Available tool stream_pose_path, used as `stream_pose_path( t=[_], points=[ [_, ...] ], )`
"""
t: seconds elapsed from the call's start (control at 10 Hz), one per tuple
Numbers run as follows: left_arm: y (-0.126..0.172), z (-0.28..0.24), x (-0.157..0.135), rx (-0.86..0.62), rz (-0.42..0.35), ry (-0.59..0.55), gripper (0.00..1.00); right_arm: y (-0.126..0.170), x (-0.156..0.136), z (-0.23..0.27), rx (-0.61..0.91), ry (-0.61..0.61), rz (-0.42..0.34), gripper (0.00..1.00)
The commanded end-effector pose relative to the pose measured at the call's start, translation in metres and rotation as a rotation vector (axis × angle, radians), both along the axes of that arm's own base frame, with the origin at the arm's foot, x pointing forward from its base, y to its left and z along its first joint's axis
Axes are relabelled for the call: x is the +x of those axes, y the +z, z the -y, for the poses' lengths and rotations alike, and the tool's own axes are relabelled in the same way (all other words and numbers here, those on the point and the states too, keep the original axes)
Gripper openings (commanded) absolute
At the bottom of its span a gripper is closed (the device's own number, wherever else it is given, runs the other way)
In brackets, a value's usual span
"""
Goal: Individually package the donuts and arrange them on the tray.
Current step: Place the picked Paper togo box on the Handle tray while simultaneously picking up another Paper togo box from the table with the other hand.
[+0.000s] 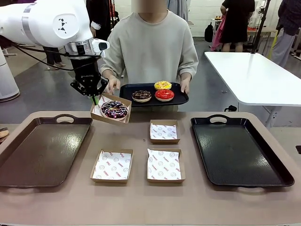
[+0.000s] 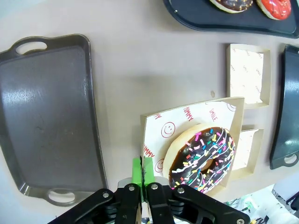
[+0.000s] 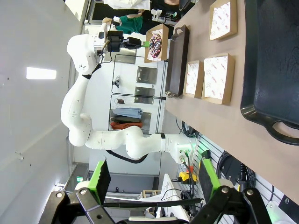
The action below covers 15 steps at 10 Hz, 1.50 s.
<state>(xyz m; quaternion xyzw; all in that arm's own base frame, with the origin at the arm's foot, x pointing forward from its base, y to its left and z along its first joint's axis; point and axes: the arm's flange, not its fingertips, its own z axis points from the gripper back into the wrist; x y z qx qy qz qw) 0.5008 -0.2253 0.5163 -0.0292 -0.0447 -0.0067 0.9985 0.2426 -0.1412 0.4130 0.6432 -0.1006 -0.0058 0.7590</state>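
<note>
Purple-pink sprinkled donut [image 1: 114,109] sits in a tilted box [image 1: 106,120], held off the desk [image 1: 141,202] near the brown tray [image 1: 42,150]. Left end effector [image 1: 95,97] is pressed together, pinching the box's wall. Level the box before lowering it into a tray corner, leaving room for 3 more. Right end effector [image 3: 152,179] stands spread, holding nothing
</note>
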Motion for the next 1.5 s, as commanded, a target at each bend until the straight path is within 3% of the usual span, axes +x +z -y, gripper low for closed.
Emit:
stream_pose_path(
  t=[0.0, 0.7, 0.9, 1.0, 1.2, 1.4],
  points=[
    [0.002, -0.002, -0.001, 0.0, 0.004, -0.002, 0.0, 0.0, -0.001, 0.001, 0.009, 0.0, 0.009, 1.0],
    [0.002, -0.002, -0.001, 0.0, 0.004, -0.002, 0.0, 0.0, 0.0, 0.0, 0.0, 0.0, 0.0, 1.0],
    [0.004, -0.008, 0.003, -0.013, 0.003, -0.031, 0.01, 0.023, 0.038, -0.02, -0.125, -0.088, -0.027, 1.0],
    [0.016, -0.026, 0.014, -0.018, 0.015, -0.068, 0.01, 0.045, 0.073, -0.039, -0.208, -0.121, -0.037, 1.0],
    [0.029, -0.065, 0.008, 0.004, 0.038, -0.08, 0.01, 0.08, 0.121, -0.09, -0.344, -0.103, -0.087, 1.0],
    [0.028, -0.11, 0.011, -0.003, 0.046, -0.029, 0.01, 0.094, 0.164, -0.15, -0.501, -0.078, -0.124, 1.0]
  ],
)
